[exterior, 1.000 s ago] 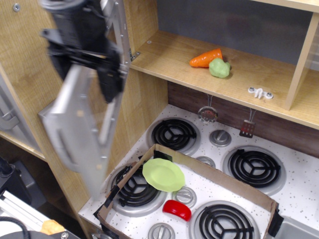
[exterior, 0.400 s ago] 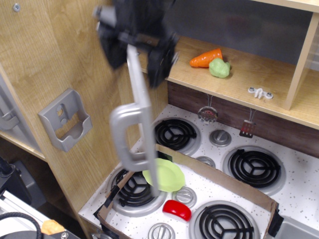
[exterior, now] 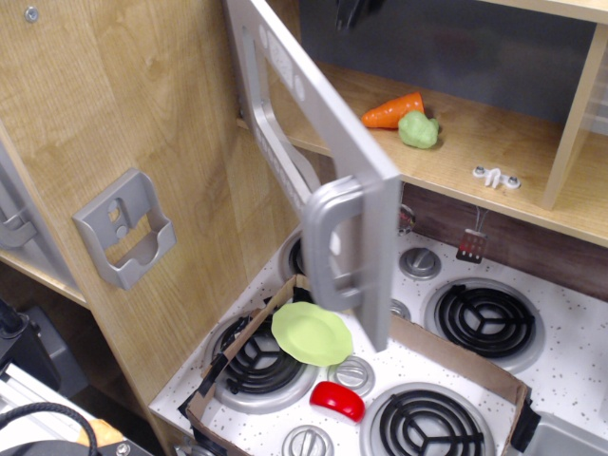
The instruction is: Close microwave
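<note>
The microwave is a wooden box with an open cavity; its wooden floor (exterior: 494, 142) shows at the upper right. Its flat grey door (exterior: 318, 142) is hinged at the left and stands about half open, angled out over the stove. The chunky grey D-handle (exterior: 334, 249) is at the door's free end, and round buttons (exterior: 281, 59) run along the door. Only a dark part of my gripper (exterior: 351, 11) shows at the top edge, behind and above the door and apart from it. Its fingers are out of frame.
An orange carrot (exterior: 391, 110) and a green vegetable (exterior: 418, 130) lie inside the microwave. A grey wall bracket (exterior: 123, 228) hangs on the left wooden panel. Below, a cardboard box (exterior: 446, 347) on the stove holds a green plate (exterior: 312, 333) and a red piece (exterior: 337, 400).
The door has swung from flat against the left panel rightward to about half open. My gripper, earlier on the door, has moved up and right, almost out of frame.
</note>
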